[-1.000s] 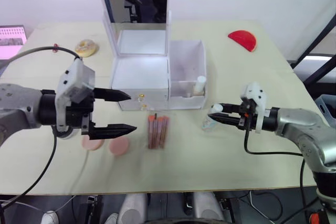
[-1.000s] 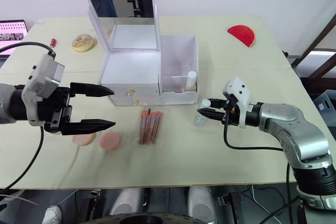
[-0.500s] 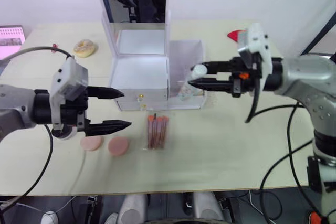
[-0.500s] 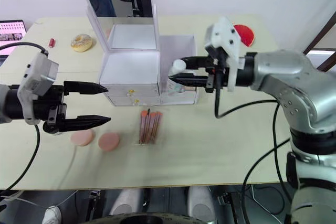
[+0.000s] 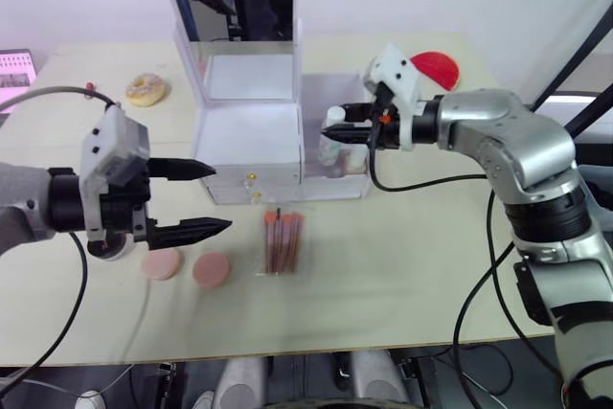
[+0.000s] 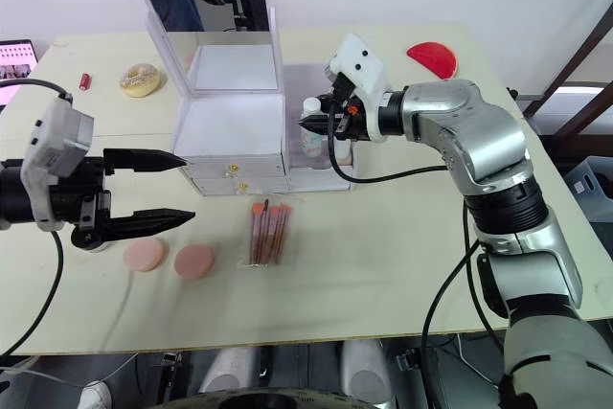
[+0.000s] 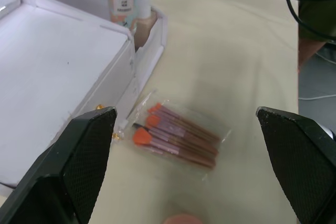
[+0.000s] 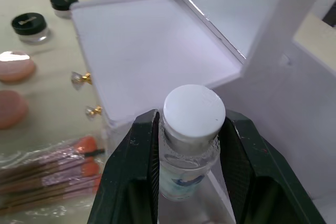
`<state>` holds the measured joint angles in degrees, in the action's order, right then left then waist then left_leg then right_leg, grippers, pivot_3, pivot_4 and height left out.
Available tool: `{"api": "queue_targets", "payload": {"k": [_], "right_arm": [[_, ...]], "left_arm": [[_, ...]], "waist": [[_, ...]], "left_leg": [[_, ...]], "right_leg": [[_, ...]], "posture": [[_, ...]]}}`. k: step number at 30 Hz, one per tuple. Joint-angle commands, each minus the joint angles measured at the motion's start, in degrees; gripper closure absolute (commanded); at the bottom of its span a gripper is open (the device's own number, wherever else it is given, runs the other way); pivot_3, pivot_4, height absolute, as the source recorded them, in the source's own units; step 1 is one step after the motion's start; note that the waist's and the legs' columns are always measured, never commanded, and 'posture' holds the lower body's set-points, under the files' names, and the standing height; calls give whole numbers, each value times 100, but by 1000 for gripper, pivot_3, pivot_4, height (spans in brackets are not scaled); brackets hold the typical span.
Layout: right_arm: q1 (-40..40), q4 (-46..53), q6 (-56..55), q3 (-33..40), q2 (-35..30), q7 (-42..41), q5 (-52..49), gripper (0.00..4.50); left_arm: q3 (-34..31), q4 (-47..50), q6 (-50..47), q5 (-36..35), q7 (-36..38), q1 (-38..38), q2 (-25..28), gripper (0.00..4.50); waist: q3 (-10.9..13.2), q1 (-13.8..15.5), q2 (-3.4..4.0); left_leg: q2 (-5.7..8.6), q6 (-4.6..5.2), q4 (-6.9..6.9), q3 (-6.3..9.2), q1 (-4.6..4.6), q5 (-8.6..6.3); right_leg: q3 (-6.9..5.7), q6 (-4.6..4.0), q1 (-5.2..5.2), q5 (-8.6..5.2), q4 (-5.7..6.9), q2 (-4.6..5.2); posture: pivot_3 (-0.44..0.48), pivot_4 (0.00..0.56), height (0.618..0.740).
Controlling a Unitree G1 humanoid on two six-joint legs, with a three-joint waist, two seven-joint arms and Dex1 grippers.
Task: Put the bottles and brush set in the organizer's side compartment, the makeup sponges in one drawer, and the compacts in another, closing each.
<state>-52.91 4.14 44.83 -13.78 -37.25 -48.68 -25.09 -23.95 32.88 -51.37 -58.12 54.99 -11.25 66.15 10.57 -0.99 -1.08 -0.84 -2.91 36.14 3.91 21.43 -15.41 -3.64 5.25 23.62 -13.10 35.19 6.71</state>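
Nearest on the pale desk lie two pink makeup sponges side by side, with the packaged brush set just to their right. The left pincer hovers above the sponges with its fingers spread wide, holding nothing and touching neither sponge.

Behind these stands the white organizer, mirror lid raised, both drawers in its front closed. The right pincer is pinching a clear white-capped bottle by the neck, holding it upright over the organizer's side compartment, where another bottle already stands.

Two black-lidded jars sit on the desk left of the organizer. Farther back are a doughnut and a red half-round object, then a white wall.
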Motion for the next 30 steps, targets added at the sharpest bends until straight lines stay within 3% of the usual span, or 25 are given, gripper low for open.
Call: {"api": "queue_targets", "payload": {"k": [1,18,30], "right_arm": [[12,-4,-234,-55,91,-122,227,3404],[308,-765,-905,-371,514,-231,1198,3404],[449,-700,-909,-394,537,-398,1424,3404]], "left_arm": [[-227,123,-29,-91,-65,-3,28,0],[-279,184,-94,-251,-180,30,38,0],[-292,180,-92,-287,-213,29,64,0]], "waist": [[0,2,0],[0,8,-1],[-2,13,-3]], "left_leg": [[0,0,1,0,-1,0],[0,0,3,-6,-3,0],[0,-1,7,-5,-7,1]], "right_leg": [[1,0,0,0,2,0],[6,-1,-1,0,2,-1],[6,-2,-8,0,2,0]], "posture": [[0,150,739],[0,150,739],[0,150,739]]}}
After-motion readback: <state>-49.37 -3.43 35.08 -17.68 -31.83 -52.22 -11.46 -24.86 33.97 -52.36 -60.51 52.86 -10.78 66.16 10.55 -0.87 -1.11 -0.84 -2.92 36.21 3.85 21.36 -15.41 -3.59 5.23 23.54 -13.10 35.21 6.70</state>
